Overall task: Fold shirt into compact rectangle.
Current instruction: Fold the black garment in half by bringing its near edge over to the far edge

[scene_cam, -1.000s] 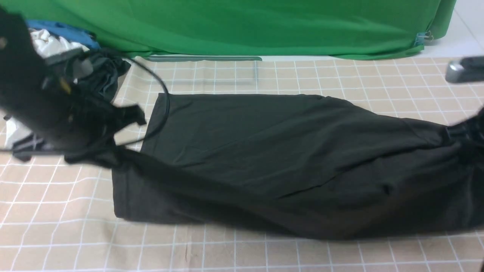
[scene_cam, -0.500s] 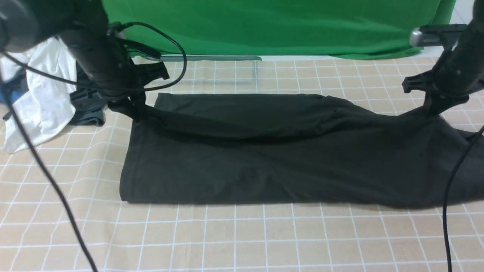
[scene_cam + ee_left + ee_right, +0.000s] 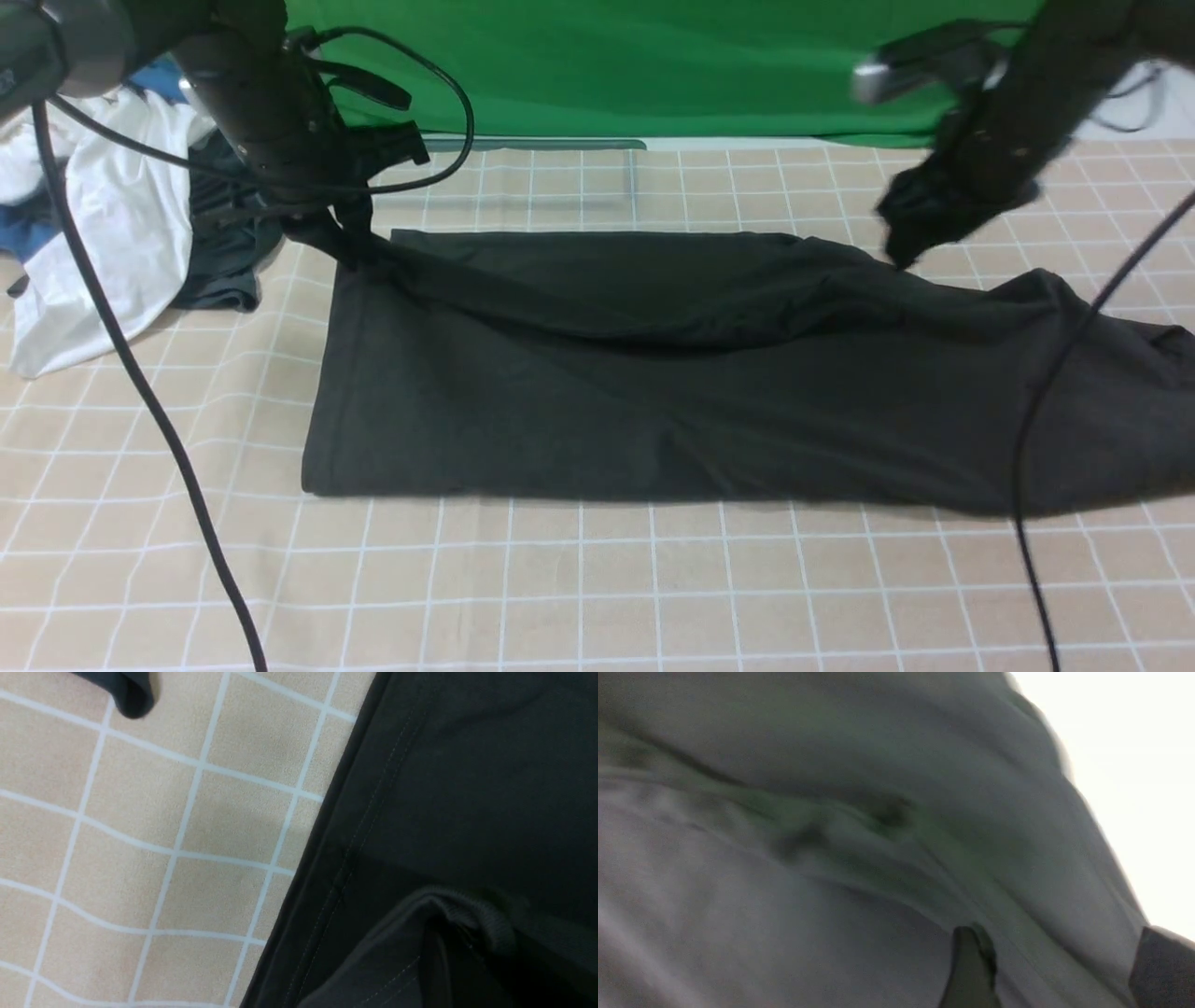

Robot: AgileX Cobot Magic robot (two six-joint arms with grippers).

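Note:
The black shirt (image 3: 709, 392) lies folded lengthwise across the checked table cover (image 3: 597, 579), its right end rumpled and spreading to the frame's edge. My left gripper (image 3: 344, 245) is low at the shirt's far left corner, shut on a pinch of hemmed fabric (image 3: 448, 910); its fingers are lost in the dark cloth. My right gripper (image 3: 904, 245) hangs blurred above the shirt's far right part, clear of the cloth. In the right wrist view its fingertips (image 3: 971, 961) stand wide apart with nothing between them and blurred grey fabric behind.
A white garment (image 3: 103, 233), a dark grey garment (image 3: 224, 261) and some blue cloth (image 3: 23, 233) are heaped at the far left. A green backdrop (image 3: 653, 65) closes the back. Black cables (image 3: 140, 392) hang down on both sides.
Both arms carried the shirt's near edge toward the far side. The right gripper then opened, let go and rose back-left; the fabric there dropped onto the table.

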